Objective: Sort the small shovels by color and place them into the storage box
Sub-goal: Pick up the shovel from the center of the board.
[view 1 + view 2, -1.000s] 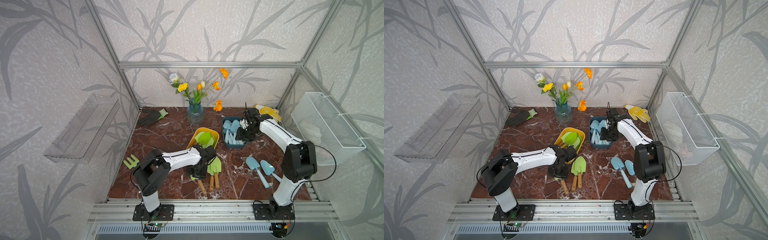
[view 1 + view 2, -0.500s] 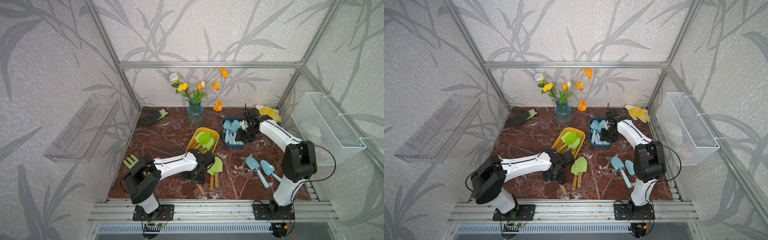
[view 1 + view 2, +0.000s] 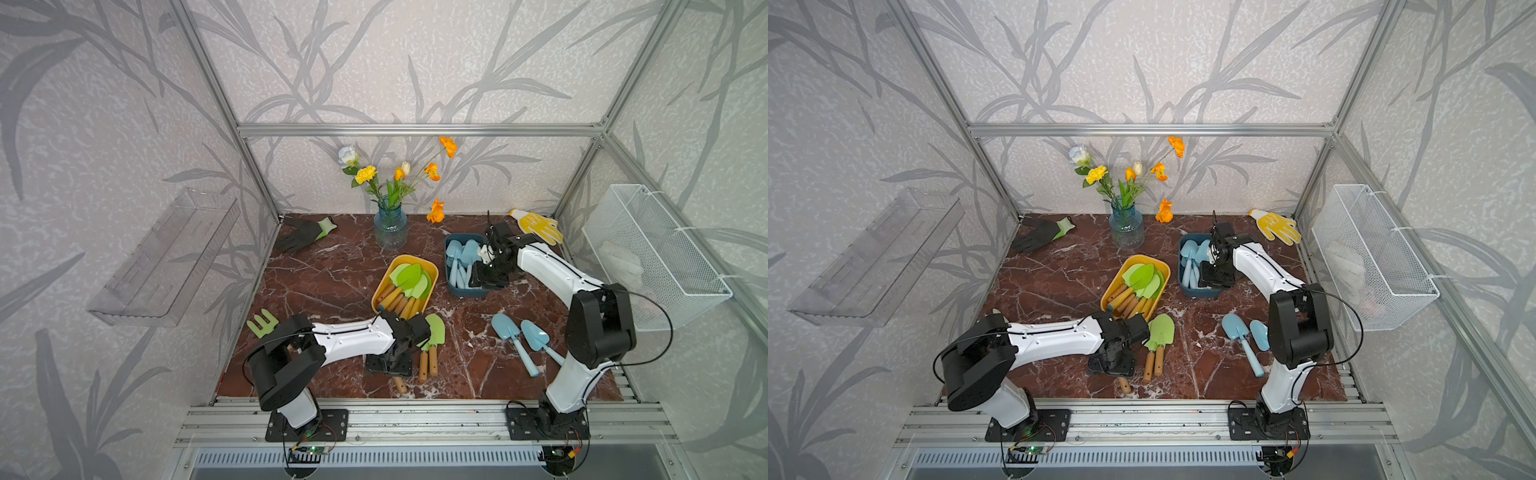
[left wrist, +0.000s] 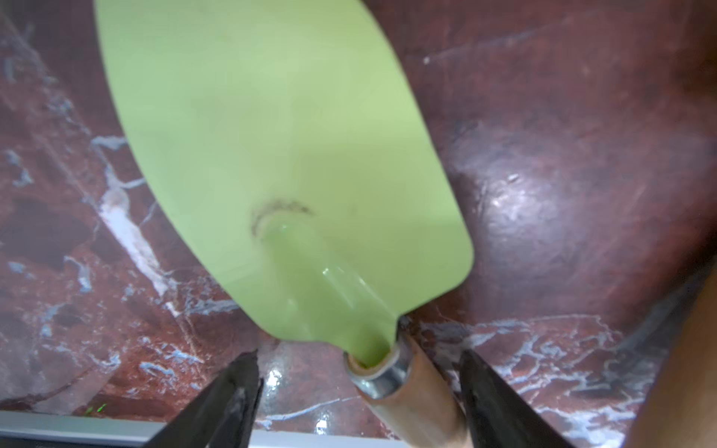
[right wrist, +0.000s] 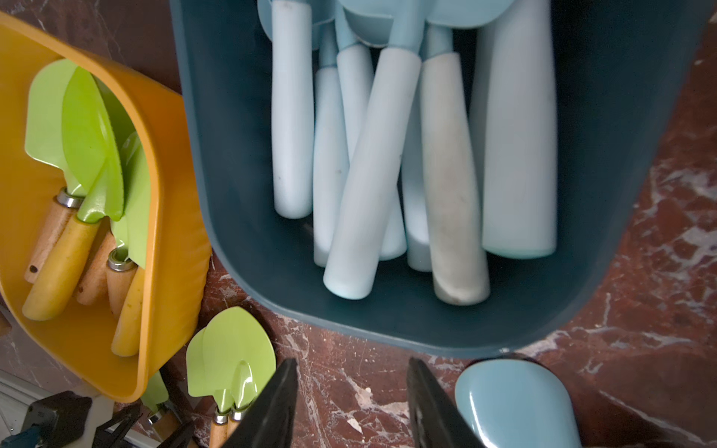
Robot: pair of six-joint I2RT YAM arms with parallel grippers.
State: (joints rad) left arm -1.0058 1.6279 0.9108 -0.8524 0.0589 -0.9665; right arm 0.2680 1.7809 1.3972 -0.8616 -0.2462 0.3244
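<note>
green shovel [image 4: 279, 163]: blurred in the left wrist view; blade tip and wooden handle both run past the edge.
handle end [image 3: 400, 387]: the rest lies under the left hand [image 3: 388, 365] in both top views.
pale blue shovels [image 5: 372, 174]: blades cut off in the right wrist view.
wire basket [image 3: 665, 266]: something pale inside, perhaps paper, too faint to tell.

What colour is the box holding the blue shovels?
The box is dark blue; the right wrist view shows it best.
</note>
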